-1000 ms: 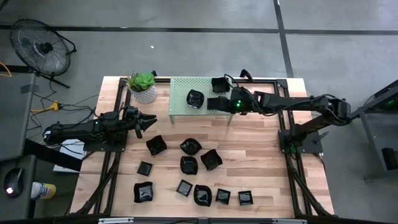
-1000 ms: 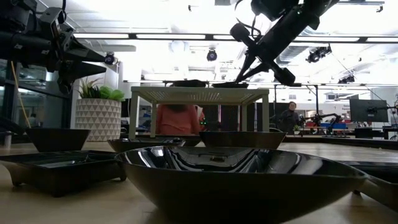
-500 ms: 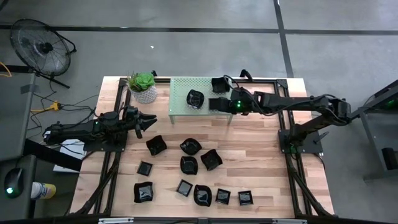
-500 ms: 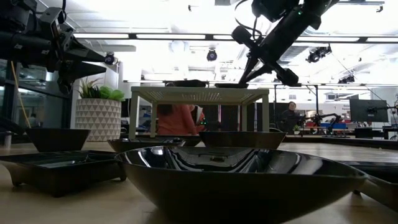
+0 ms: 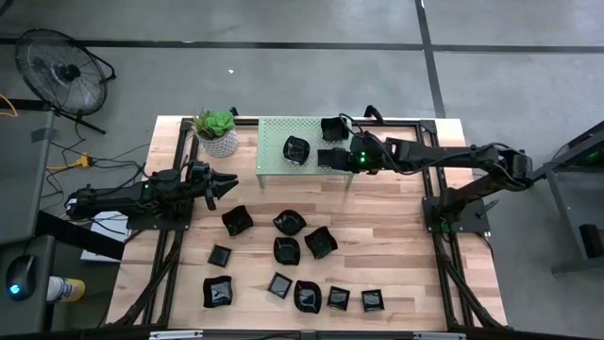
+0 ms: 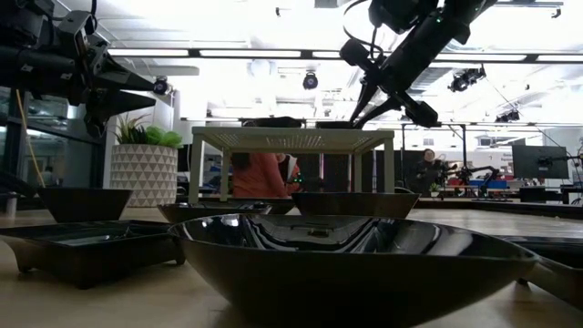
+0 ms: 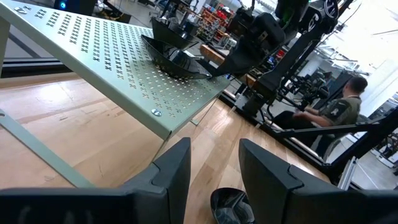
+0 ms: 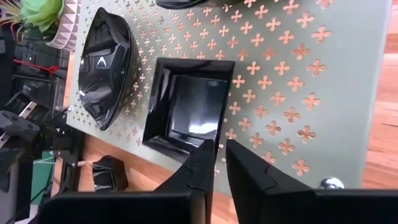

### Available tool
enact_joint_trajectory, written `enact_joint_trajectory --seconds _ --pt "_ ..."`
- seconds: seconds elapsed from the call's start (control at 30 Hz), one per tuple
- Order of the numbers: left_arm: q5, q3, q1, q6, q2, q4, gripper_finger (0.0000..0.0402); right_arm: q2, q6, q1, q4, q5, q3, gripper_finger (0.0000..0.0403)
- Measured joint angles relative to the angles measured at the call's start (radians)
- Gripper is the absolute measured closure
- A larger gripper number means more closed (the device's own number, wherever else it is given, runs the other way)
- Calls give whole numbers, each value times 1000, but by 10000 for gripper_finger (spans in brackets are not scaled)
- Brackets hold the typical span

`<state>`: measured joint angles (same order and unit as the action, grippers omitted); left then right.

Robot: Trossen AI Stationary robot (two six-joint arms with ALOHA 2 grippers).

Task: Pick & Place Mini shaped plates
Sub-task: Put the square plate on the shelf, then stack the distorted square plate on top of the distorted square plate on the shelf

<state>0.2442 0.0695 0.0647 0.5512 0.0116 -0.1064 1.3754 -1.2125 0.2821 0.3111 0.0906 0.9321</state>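
Note:
A green perforated shelf [image 5: 274,161] stands at the table's far middle. On it lie a wavy black plate [image 5: 296,149], a square black plate [image 8: 189,106] and one more plate [image 5: 331,127]. Several other mini black plates [image 5: 286,250] lie on the wooden table nearer the front. My right gripper [image 8: 219,152] slants down over the shelf at the square plate's near rim, its fingers a narrow gap apart. My left gripper [image 5: 229,179] hangs level above the table's left side, open, with nothing between its fingers. My right gripper has one fingertip [image 8: 206,155] right at the near rim [image 8: 200,143] of the square plate, coming slanting down from the table's right. I cannot tell whether it touches the rim. The plate lies flat on the shelf.
A green plant in a white pot [image 5: 219,130] stands left of the shelf. The arm frames run along both table sides. Bare wood [image 5: 377,217] shows between the shelf and the plates in front. People show in the room behind, in the low view.

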Motion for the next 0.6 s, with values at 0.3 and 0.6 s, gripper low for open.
enact_joint_trajectory --seconds 0.3,0.6 --pt "0 0 0 0 0 0 268 0 9 0 -1 -8 0 340" --pt "0 0 0 0 0 0 268 -20 52 -1 -13 -20 0 316"
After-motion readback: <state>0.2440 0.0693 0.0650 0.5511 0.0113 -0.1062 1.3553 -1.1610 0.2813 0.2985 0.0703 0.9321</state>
